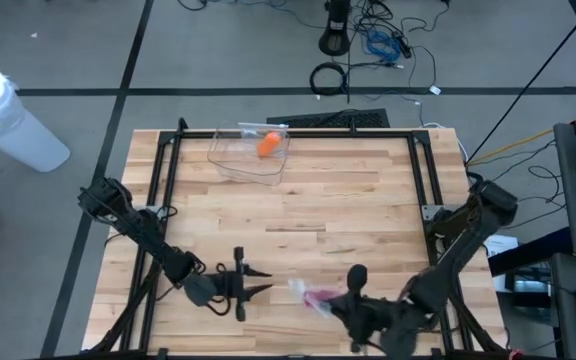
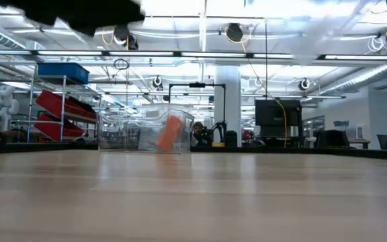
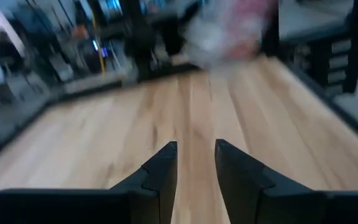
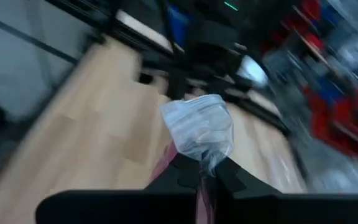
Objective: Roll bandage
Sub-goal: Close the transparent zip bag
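bright even overhead light; both wrist views smeared by blur

— How many arms work over the pale wooden slatted bench?

— Two. The dark left end effector has its fingers a little apart; the dark right end effector is clamped on the one crumpled clear plastic bag with something pink inside.

— Containers?

— One clear rectangular plastic bin at the far side.

— What's in it?

— One orange roll, just the one.

— And off the bench?

— One white cylindrical bucket on the floor, far left.
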Available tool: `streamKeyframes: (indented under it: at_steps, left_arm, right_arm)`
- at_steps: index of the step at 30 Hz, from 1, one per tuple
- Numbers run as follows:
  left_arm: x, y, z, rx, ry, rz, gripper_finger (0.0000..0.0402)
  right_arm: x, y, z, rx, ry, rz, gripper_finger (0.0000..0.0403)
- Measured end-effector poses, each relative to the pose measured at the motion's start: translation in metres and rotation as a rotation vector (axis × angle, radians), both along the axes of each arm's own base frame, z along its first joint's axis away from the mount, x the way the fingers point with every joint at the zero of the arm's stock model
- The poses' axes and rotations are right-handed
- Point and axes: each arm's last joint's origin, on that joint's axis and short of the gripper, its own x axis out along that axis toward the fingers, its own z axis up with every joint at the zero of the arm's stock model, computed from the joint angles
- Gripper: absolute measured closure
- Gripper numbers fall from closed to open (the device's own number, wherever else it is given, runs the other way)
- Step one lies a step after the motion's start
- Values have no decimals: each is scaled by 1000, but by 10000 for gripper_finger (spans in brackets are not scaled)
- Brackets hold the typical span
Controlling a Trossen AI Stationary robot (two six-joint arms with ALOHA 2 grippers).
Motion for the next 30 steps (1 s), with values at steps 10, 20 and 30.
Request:
streamKeyframes:
  at_steps: [10, 20, 30]
  left_arm:
    - [9, -6, 30, 119, -198, -159, 287]
    - [30, 13, 38, 120, -187, -95, 286]
    - [50, 22, 56, 24, -230, -173, 194]
  right_arm:
    - [-33, -30, -20, 67, -316, 252, 403]
    - [-54, -74, -52, 206, -562, 396, 403]
    - [-51, -80, -54, 182, -563, 379, 403]
